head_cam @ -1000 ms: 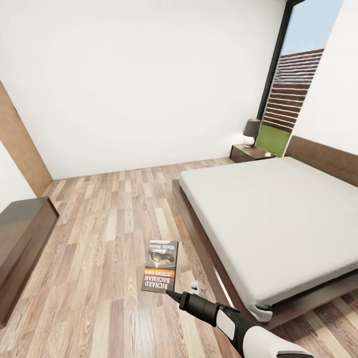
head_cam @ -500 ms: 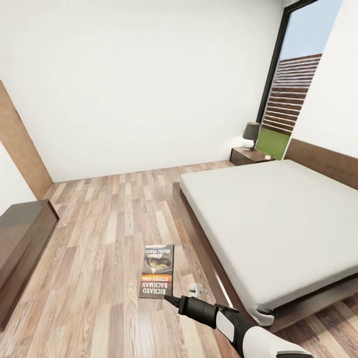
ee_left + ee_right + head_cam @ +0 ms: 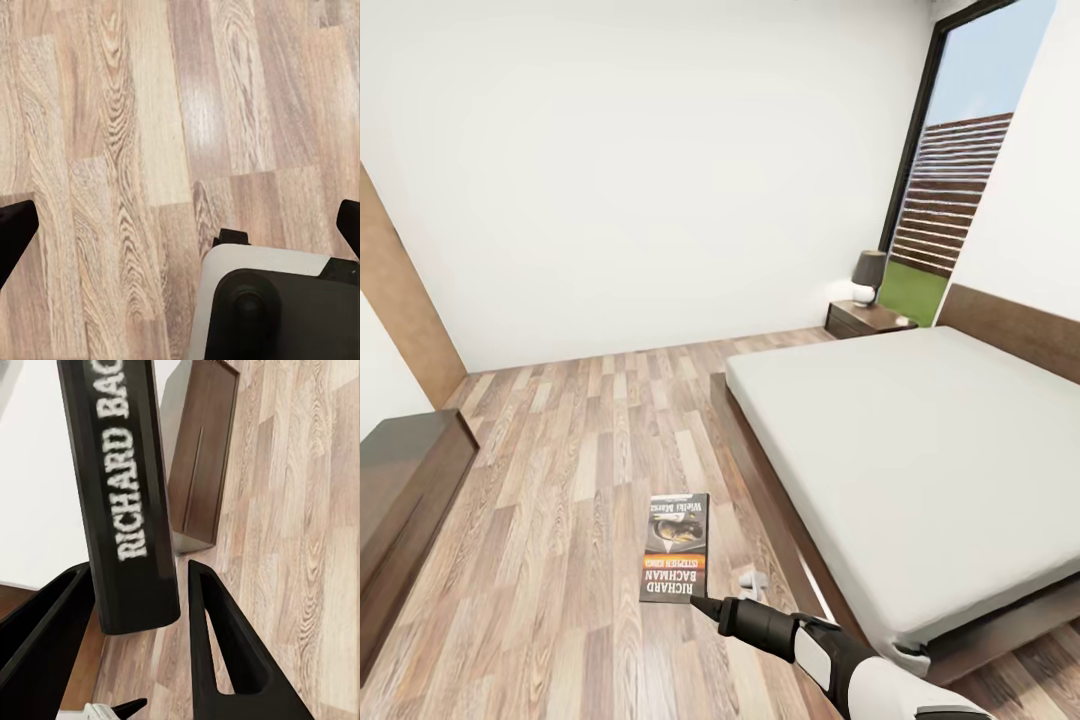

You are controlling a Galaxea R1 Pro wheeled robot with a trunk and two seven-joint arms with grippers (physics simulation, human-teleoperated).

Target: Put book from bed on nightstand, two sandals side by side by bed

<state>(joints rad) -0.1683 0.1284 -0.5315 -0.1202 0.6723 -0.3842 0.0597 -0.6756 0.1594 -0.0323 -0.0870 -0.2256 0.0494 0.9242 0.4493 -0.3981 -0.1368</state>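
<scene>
The book (image 3: 677, 546), dark with an orange band, hangs over the wood floor to the left of the bed (image 3: 920, 450). My right gripper (image 3: 695, 603) is shut on its near edge. In the right wrist view the book's spine (image 3: 124, 495) stands between the two black fingers (image 3: 225, 645) of the right gripper (image 3: 139, 571). The nightstand (image 3: 867, 318) stands far off at the bed's head, against the window side. My left gripper (image 3: 182, 229) is open over bare floor with nothing in it. The two sandals are out of view.
A dark lamp (image 3: 868, 272) sits on the nightstand. A long low dark-wood bench (image 3: 405, 490) lines the left wall, and also shows in the right wrist view as the bench (image 3: 199, 457). Wood floor (image 3: 590, 440) lies between bench and bed. A tall window (image 3: 950, 200) is at the back right.
The whole picture has shifted a little, so the camera moved. The book stays in my right gripper and sits slightly lower in the view.
</scene>
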